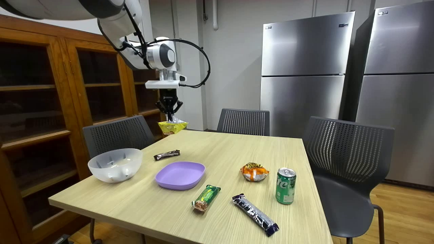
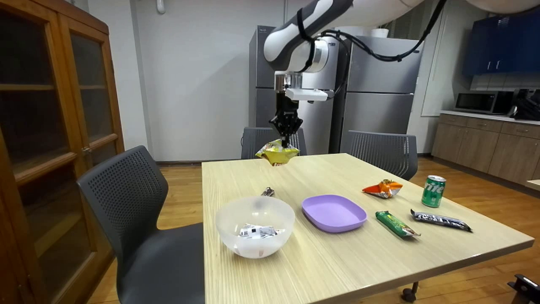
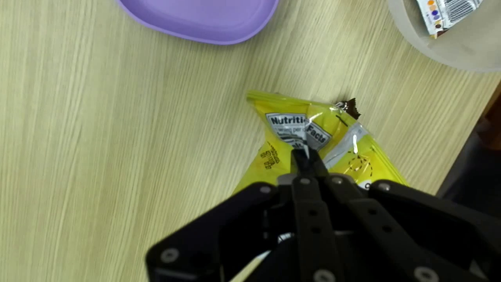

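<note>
My gripper [image 1: 169, 117] is shut on a yellow snack bag [image 1: 173, 128] and holds it in the air above the table. The gripper [image 2: 285, 141] and the bag [image 2: 274, 157] also show in an exterior view. In the wrist view the fingertips [image 3: 309, 158] pinch a fold of the bag [image 3: 270, 166], beside a "Nutrition Facts" label. The fingers hide part of the bag. A small dark-wrapped bar [image 1: 166, 155] lies on the table; in the wrist view only its end [image 3: 349, 107] shows past the bag.
A purple plate [image 1: 180, 173] and a translucent bowl [image 2: 253, 211] with a packet inside stand on the table [image 1: 217, 145]. A green-wrapped bar [image 1: 206, 198], a dark silver bar [image 1: 255, 214], an orange packet [image 1: 255, 172] and a green can [image 1: 285, 186] lie or stand beyond. Chairs surround the table.
</note>
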